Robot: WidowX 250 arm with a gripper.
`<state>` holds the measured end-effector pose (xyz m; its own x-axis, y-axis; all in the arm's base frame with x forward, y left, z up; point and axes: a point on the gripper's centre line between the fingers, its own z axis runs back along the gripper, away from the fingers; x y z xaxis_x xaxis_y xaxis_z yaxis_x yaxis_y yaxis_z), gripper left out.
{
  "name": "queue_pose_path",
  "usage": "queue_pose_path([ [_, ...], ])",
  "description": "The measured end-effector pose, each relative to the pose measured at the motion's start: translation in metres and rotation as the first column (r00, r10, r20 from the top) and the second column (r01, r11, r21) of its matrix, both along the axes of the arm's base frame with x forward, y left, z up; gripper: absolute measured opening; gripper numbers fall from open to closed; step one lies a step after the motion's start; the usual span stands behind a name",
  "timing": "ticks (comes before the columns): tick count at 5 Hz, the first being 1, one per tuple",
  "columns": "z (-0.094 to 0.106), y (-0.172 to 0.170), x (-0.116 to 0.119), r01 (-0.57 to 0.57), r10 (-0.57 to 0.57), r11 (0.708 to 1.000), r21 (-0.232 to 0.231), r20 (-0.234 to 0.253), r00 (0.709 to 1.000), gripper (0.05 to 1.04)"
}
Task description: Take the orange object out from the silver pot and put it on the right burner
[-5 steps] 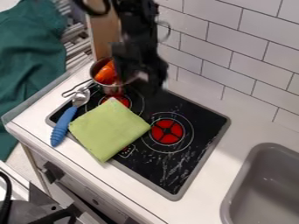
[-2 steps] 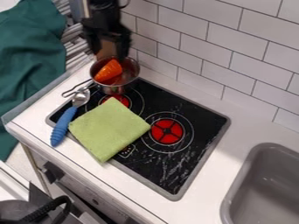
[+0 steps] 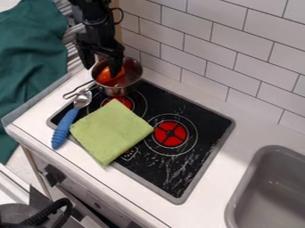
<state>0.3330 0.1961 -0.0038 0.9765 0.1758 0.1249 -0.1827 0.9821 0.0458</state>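
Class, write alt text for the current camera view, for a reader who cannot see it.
A black two-finger robot gripper hangs open over an orange object in a silver metal pot; nearby, a square green cloth partly covers a black stovetop with red burners.

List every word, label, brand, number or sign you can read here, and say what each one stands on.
No readable text anywhere in view.
Black stove top: small pale marks beside the green cloth, too small to read.
Silver pot: no lettering to be seen.
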Motion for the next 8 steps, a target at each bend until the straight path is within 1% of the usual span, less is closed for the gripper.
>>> queue_pose_path([
  [1,-0.008,-0.003,-0.009,0.009,-0.009,1.000,0.000,-0.020,1.000,0.999],
  [2,-0.005,-0.008,-0.017,0.007,-0.007,1.000,0.007,-0.011,1.000,0.999],
  [3,-0.005,-0.013,-0.015,0.014,-0.014,1.000,0.023,-0.013,1.000,0.999],
  [4,0.000,-0.016,-0.013,0.021,-0.021,0.999,0.050,0.004,1.000,0.999],
  [5,0.000,-0.023,-0.007,0.035,-0.035,0.997,0.066,0.003,0.999,0.999],
  [6,0.004,-0.029,0.002,0.042,-0.044,0.996,0.082,0.021,0.999,0.999],
  [7,0.005,-0.034,0.008,0.052,-0.055,0.995,0.085,0.034,0.998,0.999],
  [8,0.001,-0.034,0.016,0.050,-0.053,0.995,0.083,0.032,0.998,0.999],
])
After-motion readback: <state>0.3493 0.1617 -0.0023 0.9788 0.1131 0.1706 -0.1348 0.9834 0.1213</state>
